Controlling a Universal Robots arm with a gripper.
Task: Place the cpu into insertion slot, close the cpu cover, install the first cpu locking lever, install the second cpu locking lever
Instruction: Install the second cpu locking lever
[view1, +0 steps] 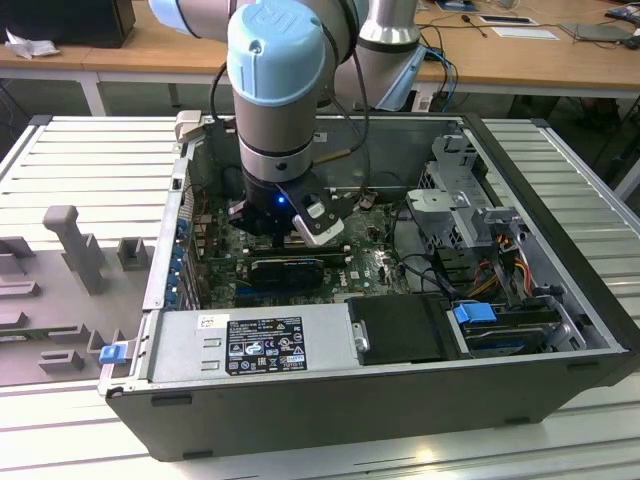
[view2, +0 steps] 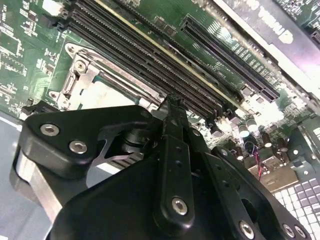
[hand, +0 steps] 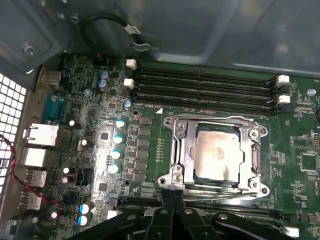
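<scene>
While the cpu (hand: 216, 154) sits in the insertion slot (hand: 181, 172) with the cpu cover (hand: 184, 150) shut over it, the gripper (hand: 172, 199) (fingers pressed together, holding nothing) hovers just beside the socket's near edge, fingertips pointing at it.

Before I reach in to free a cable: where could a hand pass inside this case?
Judging by the exterior view, the roomiest gap lies between the arm and the drive cage. It is crowded around the processor socket, where the gripper sits between it and the memory slots, and near the wires.
</scene>
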